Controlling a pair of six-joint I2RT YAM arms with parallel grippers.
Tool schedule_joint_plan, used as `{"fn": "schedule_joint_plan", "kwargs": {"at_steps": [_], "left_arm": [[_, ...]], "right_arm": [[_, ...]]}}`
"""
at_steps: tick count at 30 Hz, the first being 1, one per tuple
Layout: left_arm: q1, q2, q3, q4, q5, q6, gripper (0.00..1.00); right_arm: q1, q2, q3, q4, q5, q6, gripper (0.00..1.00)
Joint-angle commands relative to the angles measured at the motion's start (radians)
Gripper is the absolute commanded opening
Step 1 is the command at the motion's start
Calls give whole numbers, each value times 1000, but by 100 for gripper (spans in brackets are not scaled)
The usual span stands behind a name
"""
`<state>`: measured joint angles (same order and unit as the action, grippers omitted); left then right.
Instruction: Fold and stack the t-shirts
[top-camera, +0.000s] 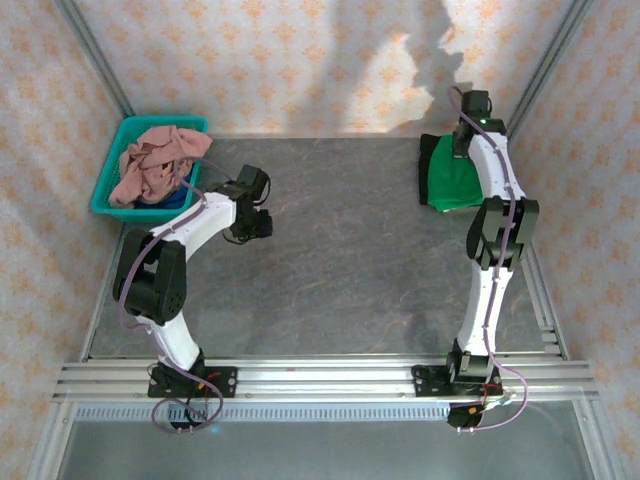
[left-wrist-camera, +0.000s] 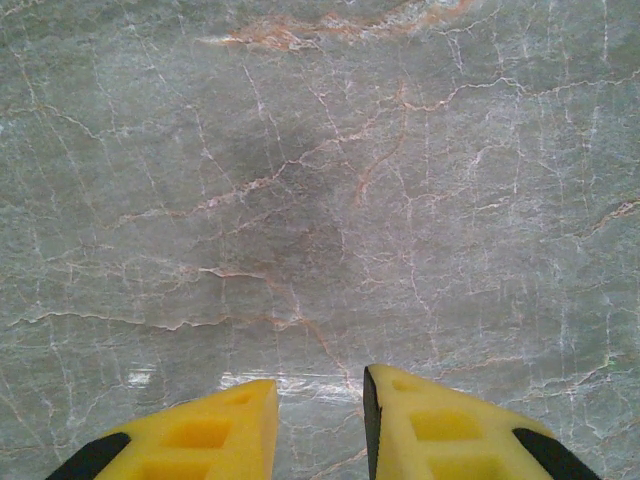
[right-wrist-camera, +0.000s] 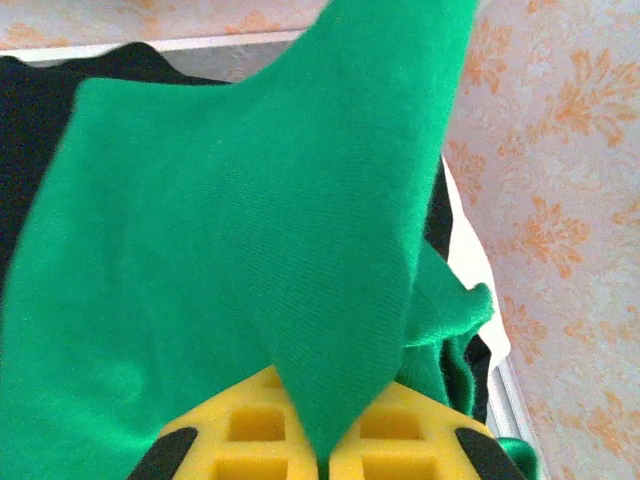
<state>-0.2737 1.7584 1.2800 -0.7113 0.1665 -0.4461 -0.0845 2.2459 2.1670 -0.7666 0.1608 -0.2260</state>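
With the right fingers (right-wrist-camera: 250, 428) clamped on the green t-shirt (right-wrist-camera: 230, 250) flap, lay it flat, edges aligned over the black t-shirt (right-wrist-camera: 40, 110); the left fingers (left-wrist-camera: 210, 432) stand slightly apart, empty.

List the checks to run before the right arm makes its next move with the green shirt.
1. Right gripper has hold of the green t-shirt: ok, a flap of cloth is pinched between its shut fingers.
2. Green t-shirt sits on the black t-shirt: ok, black shows past its edges.
3. Green t-shirt lies flat: not ok, one flap is lifted and its right edge is bunched.
4. Left gripper is free: ok, jaws apart over the bare table, nothing between them.
5. Basket is emptied: not ok, a pink t-shirt and blue cloth lie in it.
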Motion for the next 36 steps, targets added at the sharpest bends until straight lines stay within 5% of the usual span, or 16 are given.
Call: {"fn": "schedule_joint_plan", "kwargs": {"at_steps": [1, 6, 10, 13, 16, 20, 23, 31, 36], "left_arm": [[7, -28, -10, -33, -27, 3, 29], [8, -21, -10, -40, -31, 3, 29], [8, -24, -12, -38, -31, 1, 29], [8, -27, -11, -43, -32, 1, 30], [8, -28, -5, -49, -31, 7, 30], [8, -28, -3, -47, -30, 6, 30], [8, -30, -7, -41, -22, 3, 31], [8, -30, -16, -21, -6, 1, 31], [8, -38, -42, -3, 4, 3, 31]], "right_arm": [[-21, 35, 77, 35, -35, -31, 0], [-33, 77, 155, 10, -21, -65, 0], [-54, 128, 174, -6, 83, -26, 25], [-83, 168, 255, -95, 124, 56, 31], [-93, 148, 258, -127, 191, 107, 52], [-93, 114, 264, -186, 214, 171, 63], [-93, 60, 240, -211, 194, 241, 64], [-80, -113, -152, 88, -203, 333, 62], [-96, 16, -116, -4, -144, 425, 58]]}}
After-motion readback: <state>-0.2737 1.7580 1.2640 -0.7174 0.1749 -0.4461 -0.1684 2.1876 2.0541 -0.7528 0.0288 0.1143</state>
